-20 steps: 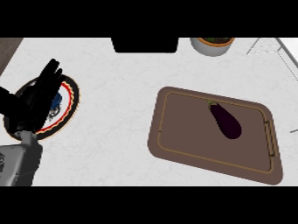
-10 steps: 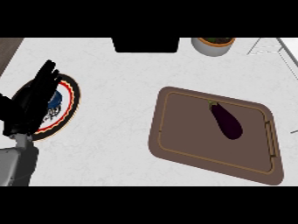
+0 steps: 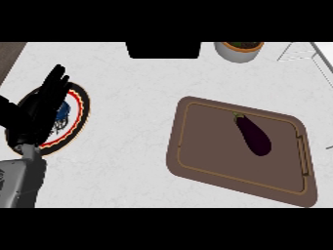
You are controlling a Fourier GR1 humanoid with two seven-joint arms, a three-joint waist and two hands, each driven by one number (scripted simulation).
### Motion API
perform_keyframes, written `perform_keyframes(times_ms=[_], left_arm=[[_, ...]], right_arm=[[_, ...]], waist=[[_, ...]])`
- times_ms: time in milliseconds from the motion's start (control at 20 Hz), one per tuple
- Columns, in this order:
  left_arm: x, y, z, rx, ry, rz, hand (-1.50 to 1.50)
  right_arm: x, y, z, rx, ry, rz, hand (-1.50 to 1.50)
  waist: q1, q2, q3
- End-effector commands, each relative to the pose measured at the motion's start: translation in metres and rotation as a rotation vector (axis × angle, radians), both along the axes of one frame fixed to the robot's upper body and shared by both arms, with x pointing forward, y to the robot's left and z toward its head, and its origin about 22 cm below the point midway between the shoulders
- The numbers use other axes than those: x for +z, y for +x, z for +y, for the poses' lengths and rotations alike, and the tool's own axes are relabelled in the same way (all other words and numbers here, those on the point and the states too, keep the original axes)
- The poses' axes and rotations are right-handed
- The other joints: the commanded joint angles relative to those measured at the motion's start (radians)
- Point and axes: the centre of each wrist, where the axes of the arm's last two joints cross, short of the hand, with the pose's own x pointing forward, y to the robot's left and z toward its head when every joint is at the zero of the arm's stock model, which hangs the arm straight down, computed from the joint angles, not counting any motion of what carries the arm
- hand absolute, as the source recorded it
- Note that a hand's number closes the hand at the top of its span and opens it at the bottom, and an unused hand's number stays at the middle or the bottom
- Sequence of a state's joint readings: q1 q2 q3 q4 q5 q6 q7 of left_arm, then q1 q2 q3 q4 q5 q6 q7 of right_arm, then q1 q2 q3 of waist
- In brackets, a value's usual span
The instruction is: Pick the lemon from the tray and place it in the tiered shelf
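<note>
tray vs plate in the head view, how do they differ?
The tray is brown and rectangular with rounded corners; the plate is round with a red and dark rim. The tray carries a purple eggplant and shows fully; the plate is largely hidden by the open left hand. Both lie flat on the white counter.

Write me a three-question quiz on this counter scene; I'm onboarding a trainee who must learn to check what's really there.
1. True or false: a lemon lies on the brown tray.
2. Which hand shows? A) left hand B) right hand
3. Fill in: the left hand hovers over a round ____ with a red rim.

Key:
1. False; a dark purple eggplant lies there.
2. A; its fingers are straight and it holds nothing.
3. plate.
</note>
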State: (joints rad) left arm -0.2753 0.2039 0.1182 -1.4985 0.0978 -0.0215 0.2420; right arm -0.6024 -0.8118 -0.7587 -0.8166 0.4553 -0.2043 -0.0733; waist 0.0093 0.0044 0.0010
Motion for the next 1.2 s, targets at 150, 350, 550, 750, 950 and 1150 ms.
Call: perform_keyframes(times_ms=[150,350,550,750,950,1150], left_arm=[[-0.011,-0.006,0.005,0.023,0.004,-0.003,0.0],[-0.001,-0.017,-0.009,0.0,-0.002,0.011,0.0],[0.004,-0.014,0.001,0.024,0.007,0.003,0.0],[-0.006,-0.013,0.004,0.036,-0.008,0.008,0.0],[-0.015,-0.016,0.007,0.026,0.002,-0.005,0.0],[0.001,-0.011,0.019,0.023,-0.008,-0.013,0.0]], right_arm=[[0.018,-0.04,-0.04,0.136,0.124,0.038,-1.5],[0.026,-0.07,-0.067,0.144,0.238,0.071,-1.5],[0.04,-0.123,-0.094,0.137,0.217,0.049,-1.5],[0.058,-0.169,-0.113,0.229,0.238,-0.025,-1.5],[0.064,-0.202,-0.123,0.328,0.209,-0.022,-1.5],[0.052,-0.219,-0.125,0.375,0.123,0.029,-1.5]], waist=[[-0.016,-0.006,-0.001],[-0.009,-0.006,0.0],[-0.02,-0.006,0.0],[-0.032,-0.008,0.0],[-0.03,-0.007,0.001],[-0.024,-0.007,0.0]])
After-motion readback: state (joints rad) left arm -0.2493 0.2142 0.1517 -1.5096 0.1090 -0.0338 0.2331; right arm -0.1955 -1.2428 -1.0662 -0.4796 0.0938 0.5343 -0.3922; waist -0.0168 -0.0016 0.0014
